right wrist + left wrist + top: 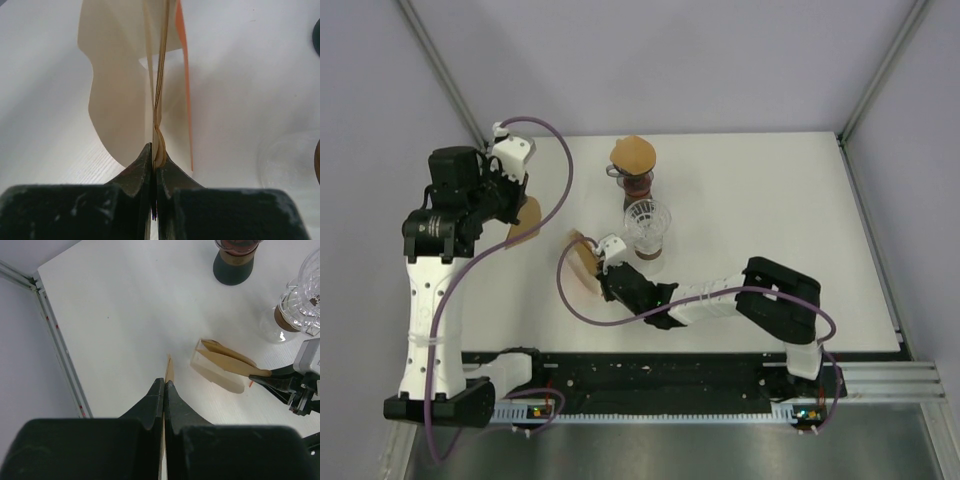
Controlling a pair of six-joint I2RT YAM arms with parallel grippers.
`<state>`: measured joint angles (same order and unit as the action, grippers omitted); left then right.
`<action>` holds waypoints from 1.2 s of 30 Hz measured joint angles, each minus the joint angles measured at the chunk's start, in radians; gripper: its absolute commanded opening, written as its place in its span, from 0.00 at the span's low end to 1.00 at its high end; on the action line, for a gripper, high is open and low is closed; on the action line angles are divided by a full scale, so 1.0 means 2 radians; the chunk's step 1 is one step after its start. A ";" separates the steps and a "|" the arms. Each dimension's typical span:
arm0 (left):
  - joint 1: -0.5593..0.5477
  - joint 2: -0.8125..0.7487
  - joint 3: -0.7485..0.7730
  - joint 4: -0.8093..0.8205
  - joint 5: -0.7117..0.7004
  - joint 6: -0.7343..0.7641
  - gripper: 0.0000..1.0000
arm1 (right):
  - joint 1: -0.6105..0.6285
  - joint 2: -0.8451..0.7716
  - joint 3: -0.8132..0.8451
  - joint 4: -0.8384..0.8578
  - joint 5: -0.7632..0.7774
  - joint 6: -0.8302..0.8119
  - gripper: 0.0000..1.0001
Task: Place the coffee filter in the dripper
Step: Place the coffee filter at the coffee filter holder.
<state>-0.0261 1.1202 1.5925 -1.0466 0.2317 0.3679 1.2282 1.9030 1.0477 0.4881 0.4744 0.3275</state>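
My left gripper (516,212) is shut on a single brown coffee filter (527,220), held at the table's left; in the left wrist view the filter's thin edge (169,371) sticks out between the closed fingers (164,386). My right gripper (603,262) is shut on a stack of brown filters (584,254) in a clear sleeve, seen edge-on in the right wrist view (159,75) and from the side in the left wrist view (224,361). The clear glass dripper (647,217) sits empty on its carafe, just right of the stack.
A second dripper with a brown filter in it (634,157) stands on a dark carafe behind the glass one; its base shows in the left wrist view (233,264). Metal frame rails (55,335) run along the table's left edge. Purple cables loop from both arms.
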 measured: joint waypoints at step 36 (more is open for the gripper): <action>0.007 0.012 0.000 0.000 0.034 0.000 0.00 | 0.001 -0.007 -0.033 -0.009 -0.074 -0.053 0.62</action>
<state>-0.0128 1.1439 1.5925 -1.0466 0.2989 0.3679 1.2304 1.8885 0.9821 0.4694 0.3256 0.2218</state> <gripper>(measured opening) 0.012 0.585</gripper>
